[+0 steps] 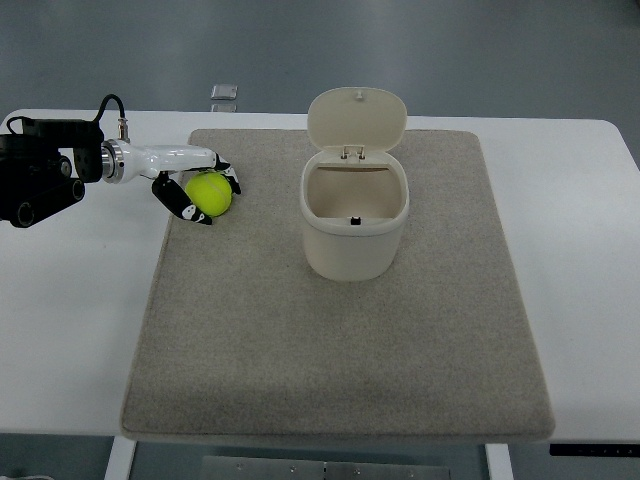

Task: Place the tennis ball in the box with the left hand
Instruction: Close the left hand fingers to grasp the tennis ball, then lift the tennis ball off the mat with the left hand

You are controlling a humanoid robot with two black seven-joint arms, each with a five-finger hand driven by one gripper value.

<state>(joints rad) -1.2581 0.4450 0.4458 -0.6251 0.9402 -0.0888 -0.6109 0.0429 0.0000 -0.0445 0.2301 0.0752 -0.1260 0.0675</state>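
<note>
A yellow-green tennis ball [208, 193] lies at the left edge of the grey mat [340, 330]. My left hand [200, 186] reaches in from the left, its white and black fingers [181, 201] curled around the ball on both sides. The cream box [354, 218] stands upright near the mat's middle, to the right of the ball, with its hinged lid [357, 120] tipped back and its inside showing empty. No right arm shows in this view.
The mat lies on a white table [70, 320]. A small grey square object [225, 93] sits on the floor beyond the table's far edge. Bare mat stretches between the ball and the box.
</note>
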